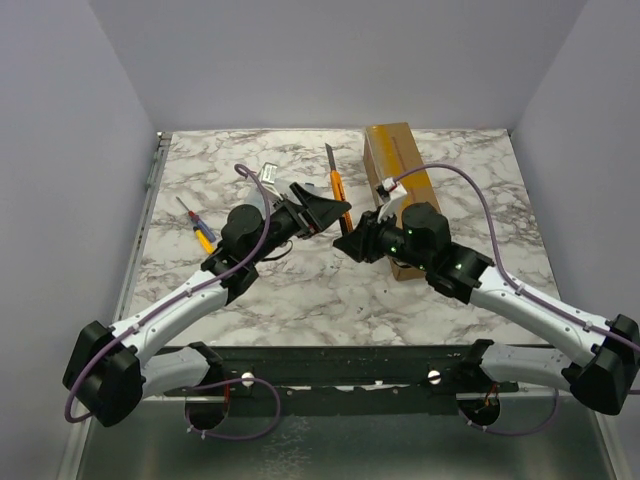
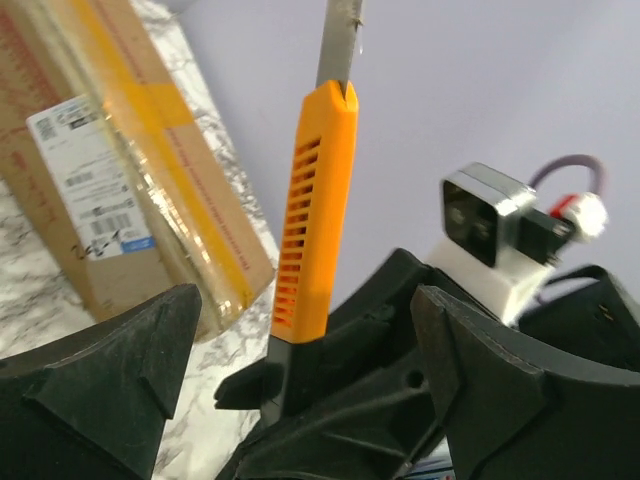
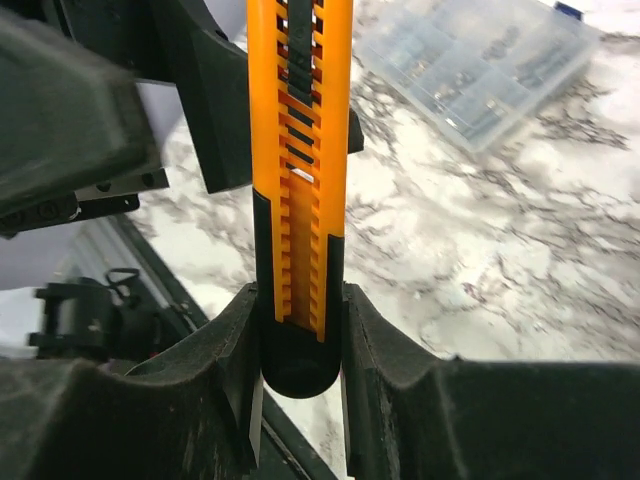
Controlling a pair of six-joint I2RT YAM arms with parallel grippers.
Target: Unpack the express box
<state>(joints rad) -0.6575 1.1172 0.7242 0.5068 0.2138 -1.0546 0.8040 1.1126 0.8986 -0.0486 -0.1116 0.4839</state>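
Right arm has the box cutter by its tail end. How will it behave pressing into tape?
The utility knife looks stiff, but the right gripper clamps only its butt end, so it may pivot under load. The thin extended blade could flex or snap if pushed sideways.

White arms (image 1: pixel 175 308) with black joints (image 1: pixel 243 228) and purple cables (image 1: pixel 470 178).

- Table (image 1: pixel 300 292): white marble-patterned top with grey veining.
- Walls (image 1: pixel 330 60): plain pale grey panels on three sides.
- Rail (image 1: pixel 147 200): metal strip along left table edge.
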